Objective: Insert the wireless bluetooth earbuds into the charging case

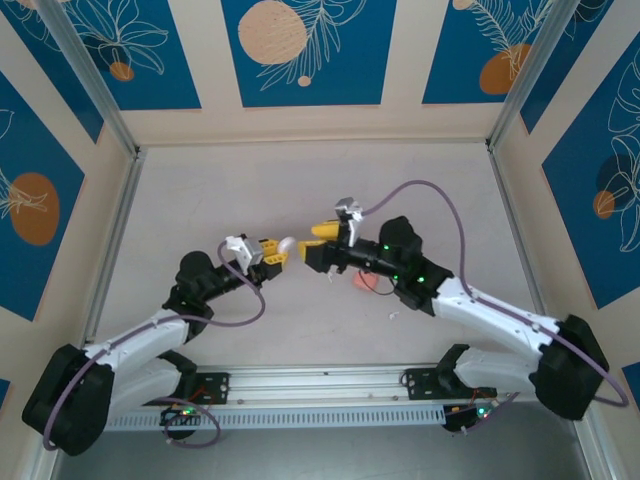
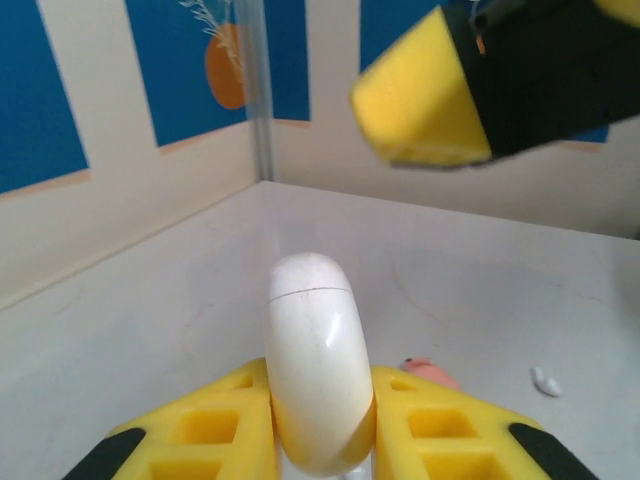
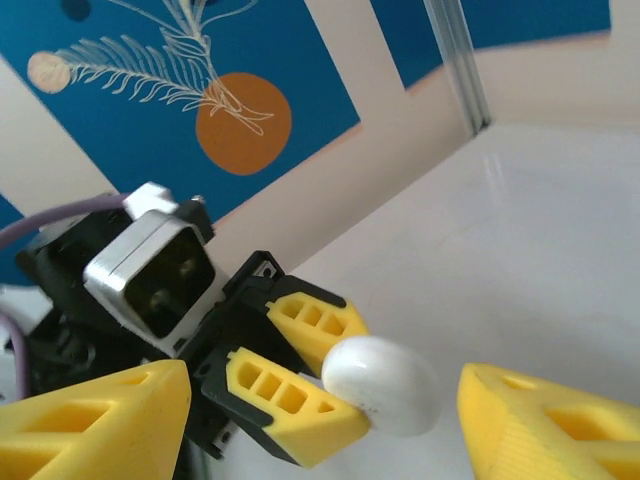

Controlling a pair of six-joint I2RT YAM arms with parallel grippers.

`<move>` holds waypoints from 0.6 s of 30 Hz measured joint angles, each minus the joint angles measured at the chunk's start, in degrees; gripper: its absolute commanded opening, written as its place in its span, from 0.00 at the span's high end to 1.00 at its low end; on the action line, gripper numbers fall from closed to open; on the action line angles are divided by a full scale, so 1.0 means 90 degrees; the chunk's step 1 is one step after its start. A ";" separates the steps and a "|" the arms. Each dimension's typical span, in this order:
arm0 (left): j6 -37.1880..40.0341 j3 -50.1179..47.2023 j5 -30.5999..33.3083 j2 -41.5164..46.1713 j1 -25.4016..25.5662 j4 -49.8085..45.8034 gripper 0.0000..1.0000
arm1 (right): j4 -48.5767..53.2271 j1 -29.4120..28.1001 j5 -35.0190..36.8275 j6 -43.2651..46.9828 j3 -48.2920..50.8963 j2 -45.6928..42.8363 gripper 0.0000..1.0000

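My left gripper [image 1: 275,252] is shut on the white round charging case with a thin seam near its top, held off the table. In the left wrist view the case [image 2: 315,360] stands on edge between the yellow fingers [image 2: 210,430]. My right gripper [image 1: 318,245] faces it, open, its fingers [image 3: 110,420] spread wide either side of the case [image 3: 385,385] without touching. A salmon-pink object lies on the table, partly hidden under the right arm, its edge [image 2: 430,371] peeking past the left finger. A tiny white earbud [image 1: 392,315] lies near it, seen again as a small white earbud [image 2: 545,380].
The grey table [image 1: 300,180] is walled by beige and blue panels, with metal posts [image 1: 95,80] at the back corners. A purple cable [image 1: 440,195] arcs above the right arm. The mounting rail [image 1: 320,400] runs along the near edge.
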State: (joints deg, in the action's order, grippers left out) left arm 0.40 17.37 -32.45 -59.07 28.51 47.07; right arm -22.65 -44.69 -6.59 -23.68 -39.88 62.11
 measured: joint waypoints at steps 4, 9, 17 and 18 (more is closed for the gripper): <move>-0.0160 0.0177 -0.0629 -0.0248 0.0000 0.0092 0.77 | 0.0529 0.0374 -0.0619 0.1348 0.0075 -0.0617 0.35; -0.0425 0.0301 -0.1292 -0.0495 0.0000 0.0474 0.77 | 0.1212 0.0719 -0.1702 0.3254 0.0078 -0.0923 0.40; -0.0736 0.0316 -0.1979 -0.0578 0.0000 0.1003 0.78 | 0.2254 0.1229 -0.2970 0.4821 -0.0386 -0.0374 0.40; -0.0767 0.0316 -0.2042 -0.0576 0.0000 0.1044 0.78 | 0.2356 0.1258 -0.3082 0.4928 -0.0498 -0.0250 0.41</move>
State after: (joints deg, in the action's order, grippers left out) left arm -6.50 20.21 -50.83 -64.25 28.51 56.47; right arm -1.45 -33.36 -34.33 20.67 -44.36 59.86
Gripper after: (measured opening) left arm 0.227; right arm 0.596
